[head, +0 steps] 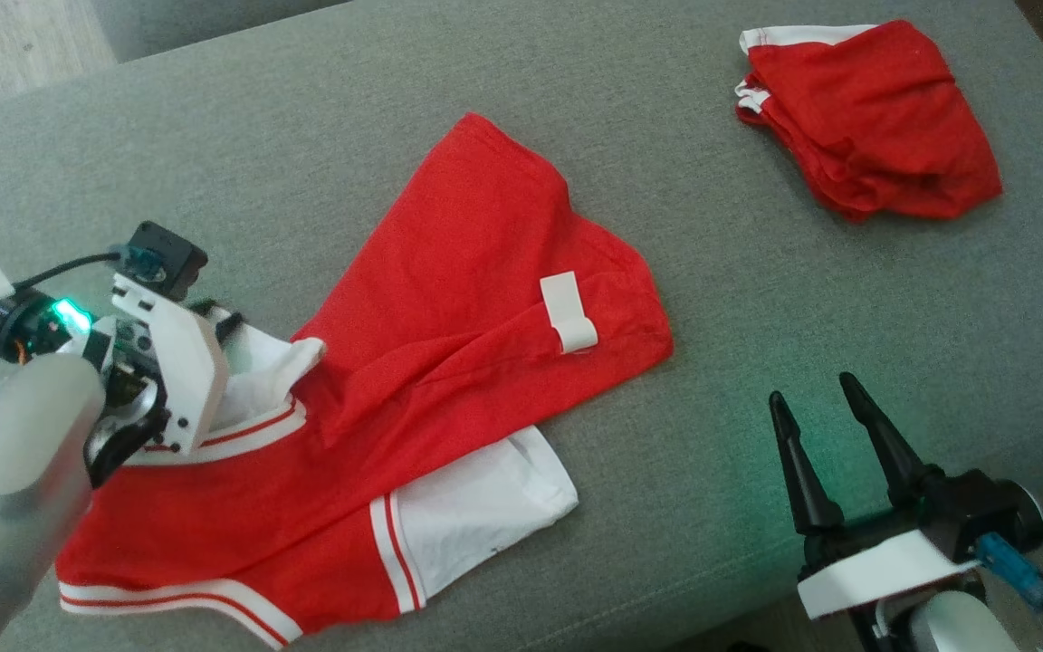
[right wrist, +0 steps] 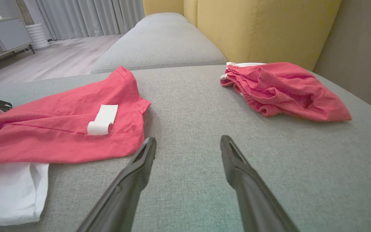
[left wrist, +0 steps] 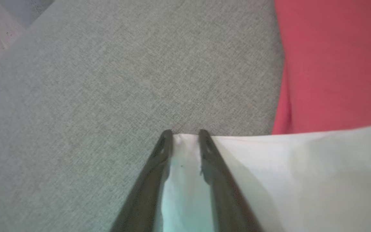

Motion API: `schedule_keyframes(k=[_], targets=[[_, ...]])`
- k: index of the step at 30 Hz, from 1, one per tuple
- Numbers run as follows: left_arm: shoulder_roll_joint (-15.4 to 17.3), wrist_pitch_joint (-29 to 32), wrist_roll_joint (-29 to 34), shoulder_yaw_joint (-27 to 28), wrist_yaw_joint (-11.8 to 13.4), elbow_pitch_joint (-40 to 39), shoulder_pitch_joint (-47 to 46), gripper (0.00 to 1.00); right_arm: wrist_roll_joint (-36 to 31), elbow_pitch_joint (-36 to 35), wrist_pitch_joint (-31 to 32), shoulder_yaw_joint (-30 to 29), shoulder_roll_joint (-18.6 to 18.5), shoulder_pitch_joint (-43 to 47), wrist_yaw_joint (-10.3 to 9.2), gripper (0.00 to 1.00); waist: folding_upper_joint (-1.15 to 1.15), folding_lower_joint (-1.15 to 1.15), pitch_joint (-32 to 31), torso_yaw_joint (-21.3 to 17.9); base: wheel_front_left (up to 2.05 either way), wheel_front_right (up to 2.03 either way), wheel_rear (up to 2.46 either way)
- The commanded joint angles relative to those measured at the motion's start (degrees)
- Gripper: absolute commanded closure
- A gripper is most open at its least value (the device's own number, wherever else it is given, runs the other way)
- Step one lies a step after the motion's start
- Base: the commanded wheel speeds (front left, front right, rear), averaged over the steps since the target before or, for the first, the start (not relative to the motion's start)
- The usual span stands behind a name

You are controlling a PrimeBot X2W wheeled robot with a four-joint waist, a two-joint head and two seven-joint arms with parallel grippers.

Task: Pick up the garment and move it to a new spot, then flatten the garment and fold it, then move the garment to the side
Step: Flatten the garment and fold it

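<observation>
The red-and-white garment [head: 449,299] sprawls centre-left in the head view. The left gripper [left wrist: 185,133] pinches its white sleeve [left wrist: 301,167] (fingers nearly together), and the right gripper [head: 807,385] stands wide open at lower right.

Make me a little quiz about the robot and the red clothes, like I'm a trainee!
1. True or false: the right gripper is open and holds nothing.
2. The left gripper pinches the shirt's sleeve. What colour is that sleeve: A red, B white, C grey?
3. Fill in: the folded red garment lies on the grey ___.
Key: 1 true; 2 B; 3 couch.
</observation>
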Motion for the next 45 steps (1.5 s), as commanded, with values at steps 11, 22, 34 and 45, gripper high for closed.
schedule_keyframes(k=[11,22,34,45], targets=[[2.2,-8.2,0.3,0.9,0.1,-2.0,-6.5,1.0,2.9,-0.2,-0.5,-0.4,-0.7,-1.0,0.37,0.0,0.0,0.0,-2.5,5.4,0.0,0.0,0.0],[1.0,-17.2,2.7,3.6,1.7,-8.1,-11.6,1.0,16.5,11.9,-0.5,7.3,-6.9,-8.3,0.37,0.0,0.0,0.0,-3.8,14.0,0.0,0.0,0.0],[1.1,-18.6,3.5,3.4,2.4,-11.6,-12.7,1.0,26.5,19.2,-0.5,15.8,-10.7,-14.0,0.37,0.42,0.0,0.0,-4.0,18.1,0.0,0.0,0.0],[1.4,-22.1,4.4,3.6,3.8,-12.5,-11.9,1.0,26.1,16.8,-0.5,14.6,-12.1,-14.0,0.37,1.0,0.0,0.0,-6.6,18.8,0.0,0.0,0.0]])
